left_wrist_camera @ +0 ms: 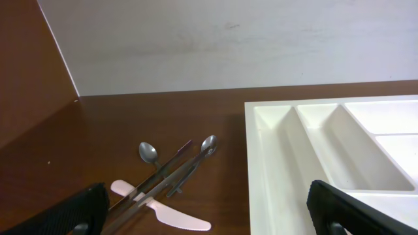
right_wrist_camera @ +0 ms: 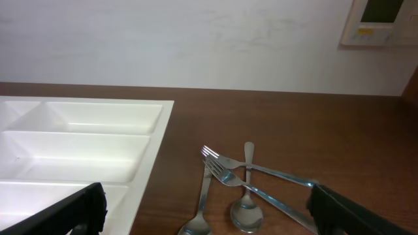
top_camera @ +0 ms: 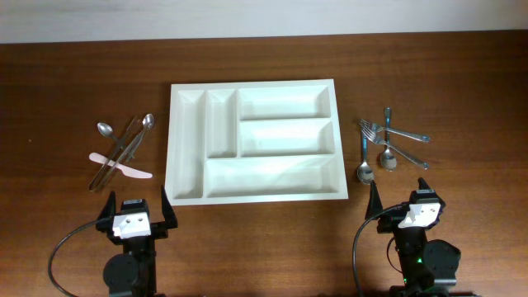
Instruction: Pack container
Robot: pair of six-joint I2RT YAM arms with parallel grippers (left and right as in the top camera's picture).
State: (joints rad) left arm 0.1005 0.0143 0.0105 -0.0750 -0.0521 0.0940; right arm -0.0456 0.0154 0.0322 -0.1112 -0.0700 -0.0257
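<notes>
A white cutlery tray (top_camera: 188,196) with several empty compartments lies mid-table; it also shows in the left wrist view (left_wrist_camera: 261,170) and the right wrist view (right_wrist_camera: 150,170). To its left lies a pile of cutlery (top_camera: 124,147): two spoons, metal tongs and a pink plastic knife (left_wrist_camera: 171,218). To its right lie two forks and two spoons (top_camera: 388,144), crossed over each other (right_wrist_camera: 245,179). My left gripper (top_camera: 136,214) is open and empty near the front edge, below the left pile. My right gripper (top_camera: 400,206) is open and empty below the right pile.
The table is dark brown wood (top_camera: 66,82). A pale wall (left_wrist_camera: 228,39) runs along the far edge. A wall panel (right_wrist_camera: 379,19) hangs at the upper right in the right wrist view.
</notes>
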